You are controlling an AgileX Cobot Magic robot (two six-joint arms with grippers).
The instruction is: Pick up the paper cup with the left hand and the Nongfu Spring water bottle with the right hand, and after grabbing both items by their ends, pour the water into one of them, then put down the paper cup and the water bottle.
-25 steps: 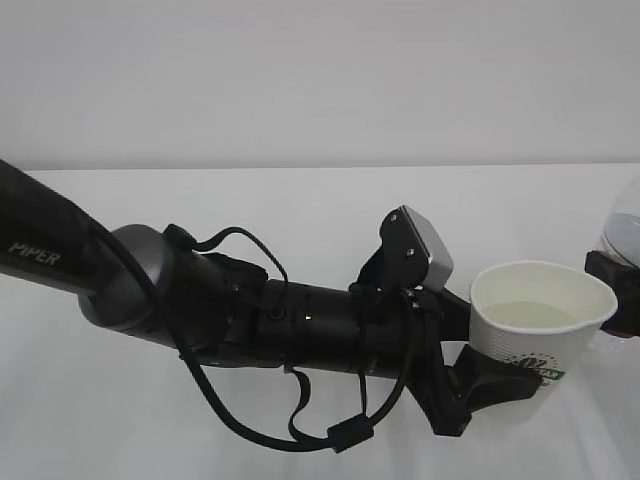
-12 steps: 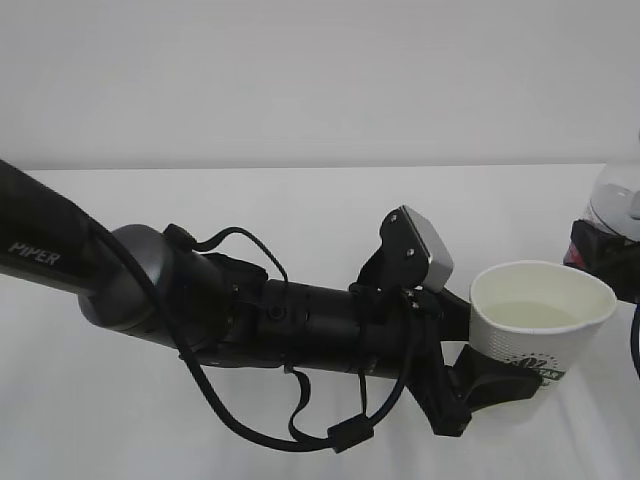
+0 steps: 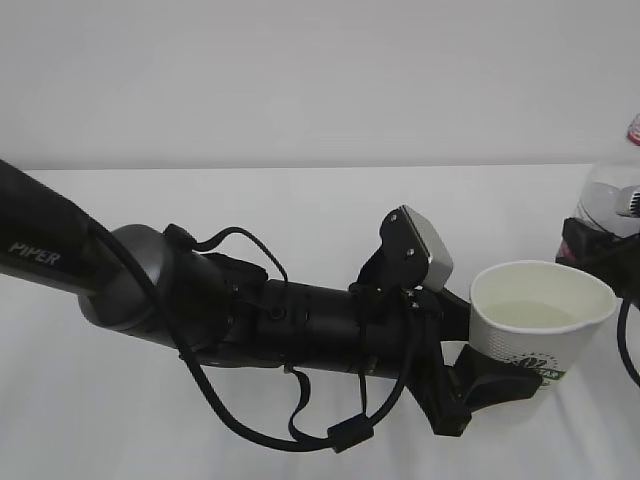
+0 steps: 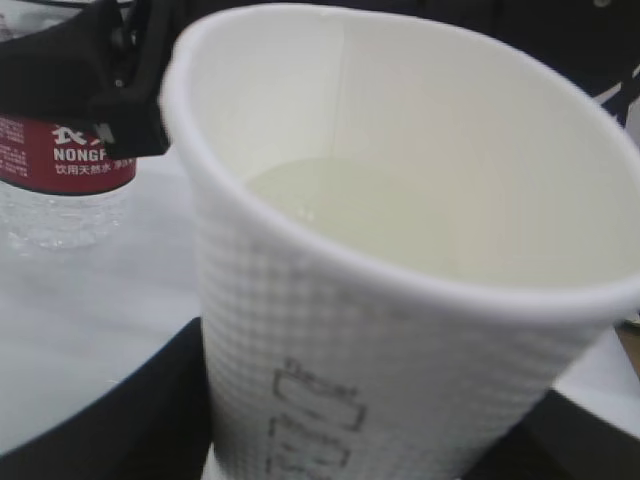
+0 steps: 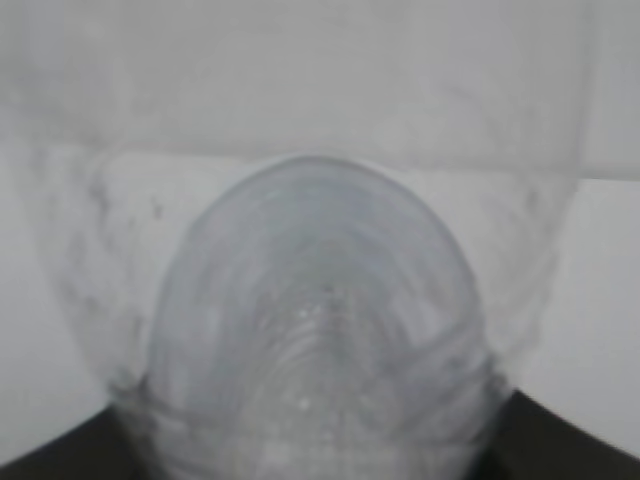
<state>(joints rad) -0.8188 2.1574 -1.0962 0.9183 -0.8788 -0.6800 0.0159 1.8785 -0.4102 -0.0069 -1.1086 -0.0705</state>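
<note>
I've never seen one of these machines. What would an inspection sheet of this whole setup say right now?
Surface: white table, bare where visible.
Cup: upright, held in the left claw, with water inside.
Bottle: at the right edge, mostly out of view, held in the right claw; red label visible from the left wrist.
Clutter: nothing seen.
Claws: both closed on their items.
Cables: black loops hanging under the left arm.
Surroundings: plain white wall.
</note>
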